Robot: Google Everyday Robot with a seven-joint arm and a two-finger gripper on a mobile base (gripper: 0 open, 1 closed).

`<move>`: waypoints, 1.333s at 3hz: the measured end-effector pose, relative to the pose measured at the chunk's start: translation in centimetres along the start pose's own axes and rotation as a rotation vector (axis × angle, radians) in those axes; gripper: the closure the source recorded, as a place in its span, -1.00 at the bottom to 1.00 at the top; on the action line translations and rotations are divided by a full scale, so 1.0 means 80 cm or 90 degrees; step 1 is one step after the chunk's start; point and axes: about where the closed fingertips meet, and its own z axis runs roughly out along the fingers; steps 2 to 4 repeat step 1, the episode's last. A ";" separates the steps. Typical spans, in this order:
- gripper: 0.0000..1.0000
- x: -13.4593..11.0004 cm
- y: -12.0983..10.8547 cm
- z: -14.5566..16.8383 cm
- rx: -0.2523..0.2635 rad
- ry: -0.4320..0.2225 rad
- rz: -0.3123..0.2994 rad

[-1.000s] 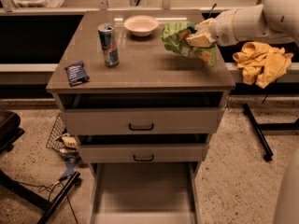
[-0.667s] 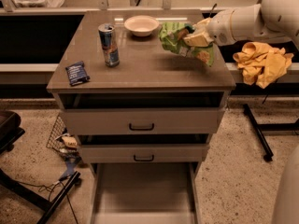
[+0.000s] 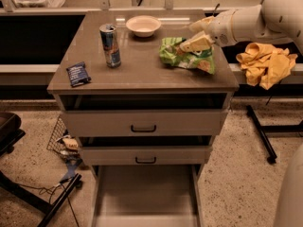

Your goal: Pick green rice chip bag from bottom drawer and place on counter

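Observation:
The green rice chip bag [image 3: 187,56] lies crumpled on the counter [image 3: 142,67], on its right half. My gripper [image 3: 198,33] comes in from the right, just above the bag's upper right edge. Its fingers are spread apart: the lower fingertip [image 3: 195,44] is at the bag's top edge and the upper one is clear of the bag. The bottom drawer [image 3: 144,193] is pulled out toward the camera, and its flat floor is bare.
On the counter stand a drink can [image 3: 110,45], a white bowl [image 3: 143,25] and a dark blue packet [image 3: 78,74]. A yellow cloth [image 3: 265,63] lies to the right. The two upper drawers [image 3: 142,124] are slightly open. A black stand leg [image 3: 262,134] and floor clutter [image 3: 64,143] flank the cabinet.
The bag was held above the counter in the gripper; now it lies on the counter, and the fingers have spread.

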 end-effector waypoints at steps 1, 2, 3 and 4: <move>-1.00 0.000 0.002 0.004 -0.003 -0.001 0.000; -1.00 0.000 0.002 0.004 -0.003 -0.001 0.000; -1.00 0.000 0.002 0.004 -0.003 -0.001 0.000; -1.00 0.000 0.002 0.004 -0.003 -0.001 0.000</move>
